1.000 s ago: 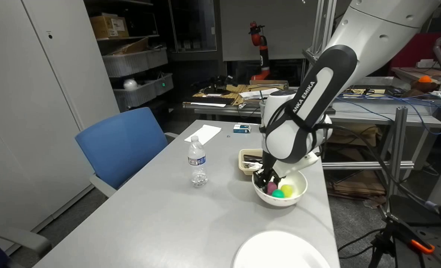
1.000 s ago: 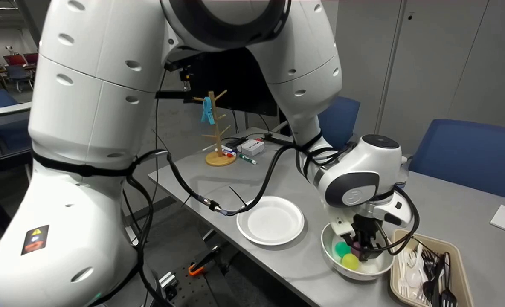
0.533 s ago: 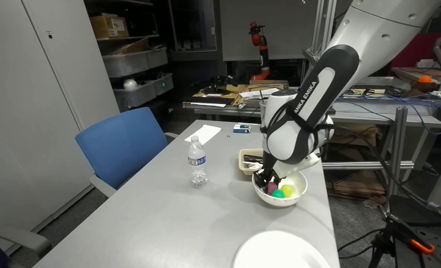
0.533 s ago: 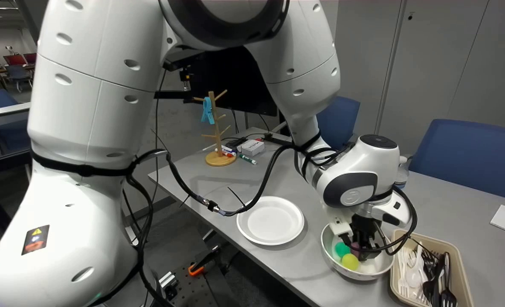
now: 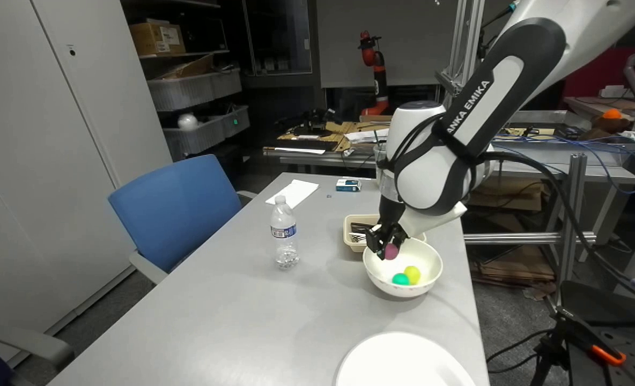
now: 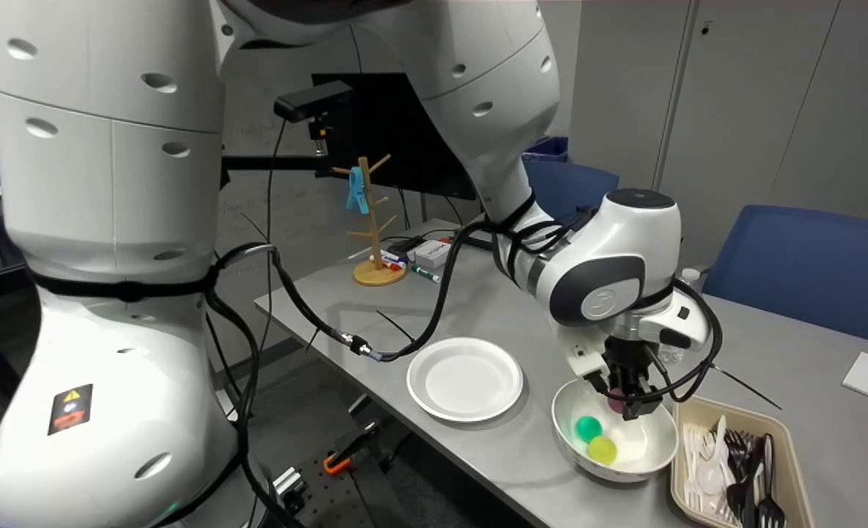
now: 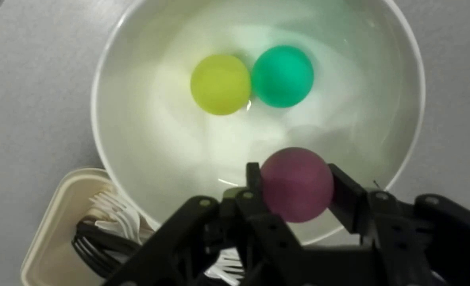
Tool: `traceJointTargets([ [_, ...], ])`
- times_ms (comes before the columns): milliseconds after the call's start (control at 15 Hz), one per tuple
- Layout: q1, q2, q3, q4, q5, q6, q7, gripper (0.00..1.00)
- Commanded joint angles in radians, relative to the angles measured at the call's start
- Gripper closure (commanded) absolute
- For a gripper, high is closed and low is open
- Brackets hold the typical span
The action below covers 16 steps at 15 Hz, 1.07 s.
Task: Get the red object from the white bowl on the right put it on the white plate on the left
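The red object, a pinkish-magenta ball point(image 7: 297, 188), is held between the two black fingers of my gripper point(image 7: 293, 169), which are shut on it from both sides. The held ball also shows in both exterior views point(image 5: 391, 251) point(image 6: 615, 401). My gripper point(image 5: 384, 246) is over the far side of the white bowl point(image 5: 429, 262), with the ball near rim height and off the bowl floor. The bowl also shows in the wrist view point(image 7: 135, 131). The flat white plate point(image 6: 465, 381) lies on the table beside the bowl; an exterior view cuts it off at the bottom edge point(image 5: 403, 364).
A yellow ball point(image 7: 220, 84) and a green ball point(image 7: 282, 76) touch in the bowl. A beige cutlery tray point(image 6: 793, 455) stands close beside the bowl. A water bottle point(image 5: 284, 236), a small box point(image 5: 348, 185) and a wooden stand point(image 6: 377, 273) are on the table.
My gripper has risen from inside the bowl, lifting the magenta ball off the bowl floor. The green and yellow balls, bowl and plate stay in place.
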Motion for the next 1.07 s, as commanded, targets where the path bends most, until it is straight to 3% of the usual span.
traceJointTargets([
  [0,0.033,-0.106,-0.022,-0.060,-0.059,-0.033,0.020,0.82],
  [467,0.002,-0.197,0.118,-0.092,0.044,-0.099,-0.120,0.82],
  [800,-0.007,-0.188,0.213,-0.077,0.226,-0.184,-0.286,0.82],
  [1000,-0.006,-0.165,0.236,-0.075,0.306,-0.237,-0.351,0.82],
])
